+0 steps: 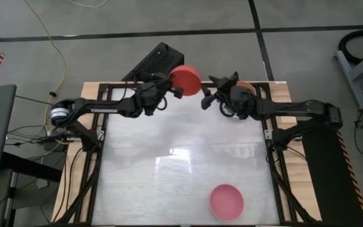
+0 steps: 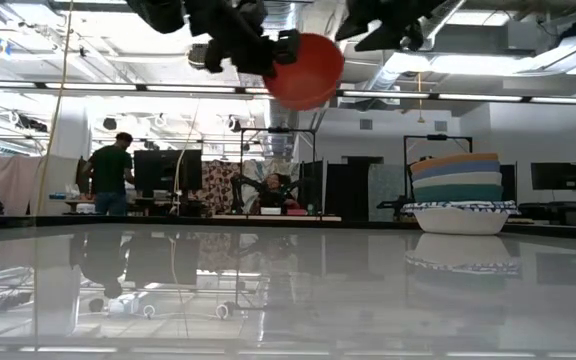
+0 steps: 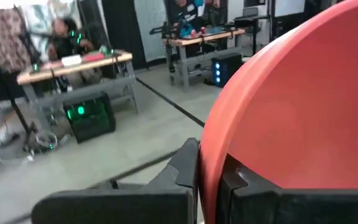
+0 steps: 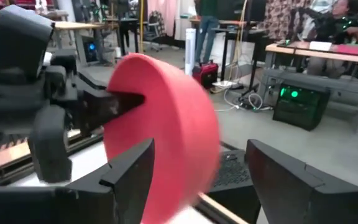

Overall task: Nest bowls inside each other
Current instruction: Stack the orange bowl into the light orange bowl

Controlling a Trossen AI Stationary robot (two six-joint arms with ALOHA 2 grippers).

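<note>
My left gripper holds a red bowl high above the table's far edge; the low view shows the bowl near the top of the picture. My right gripper stands open just right of the bowl without touching it; in its wrist view the bowl lies ahead of its spread fingers. A stack of nested bowls, orange on top and a white blue-rimmed one at the bottom, rests on the table at the far right, partly under the right arm. A pink bowl sits near the front edge. My left gripper pinches the red bowl's rim between its two fingers, one finger inside the bowl and one outside. The fingers come about level from the table's left. The bowl is lifted clear and tipped on its side, its rounded bottom turned to the far side and to the right.
A black box lies on the floor beyond the table's far edge. The table top is glossy white with black frame rails along both sides. People and workbenches show in the room behind.
</note>
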